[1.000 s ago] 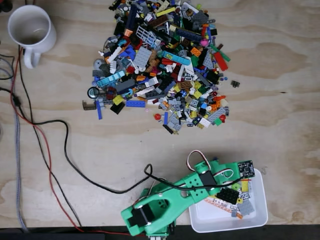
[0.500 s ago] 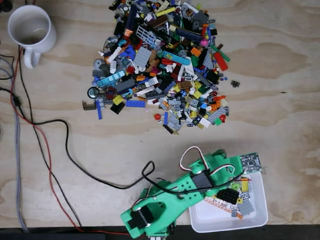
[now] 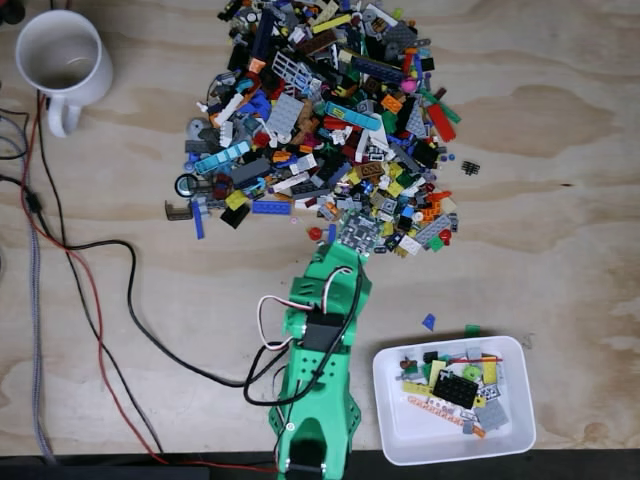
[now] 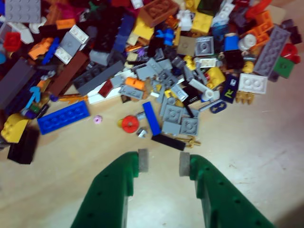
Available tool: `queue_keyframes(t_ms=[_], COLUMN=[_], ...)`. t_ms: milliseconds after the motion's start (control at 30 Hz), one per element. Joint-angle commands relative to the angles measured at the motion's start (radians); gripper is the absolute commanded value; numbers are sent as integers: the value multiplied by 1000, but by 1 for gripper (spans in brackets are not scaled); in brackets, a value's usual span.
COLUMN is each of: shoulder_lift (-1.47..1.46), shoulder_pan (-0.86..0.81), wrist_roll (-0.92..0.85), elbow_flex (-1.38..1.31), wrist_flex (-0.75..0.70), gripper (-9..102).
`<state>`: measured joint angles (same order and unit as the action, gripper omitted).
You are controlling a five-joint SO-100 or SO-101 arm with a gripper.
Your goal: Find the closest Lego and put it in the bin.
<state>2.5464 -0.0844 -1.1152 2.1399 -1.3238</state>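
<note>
Now we have our claw [image 4: 160,162] in motion at the near edge of the Lego pile [image 3: 325,120], jaws apart and holding nothing, its grey pads framing bare counter [image 3: 560,200] in the wrist view. We judge this movement deliberate: the nearest pieces sit just ahead of the tips, namely a flat black bar [image 4: 167,141], a blue strip [image 4: 151,118] and a red round piece [image 4: 129,124], so any of them could be the closest pick. The bin [image 3: 505,440] lies well apart from the pile, at the lower right of the fixed view, already carrying several bricks. Compared with a second ago, our green arm [image 3: 318,370] has swung away from over the bin and now reaches up toward the pile.
</note>
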Motion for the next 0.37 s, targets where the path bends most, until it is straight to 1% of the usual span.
queue_keyframes(t_ms=[0, 133, 333], shoulder_lift=[-26, -69, -83], shoulder_pan=[115, 147, 163], wrist_roll=[31, 40, 54], elbow_flex=[-11, -20, -14], wrist_flex=[55, 84, 87], gripper=[12, 12, 12])
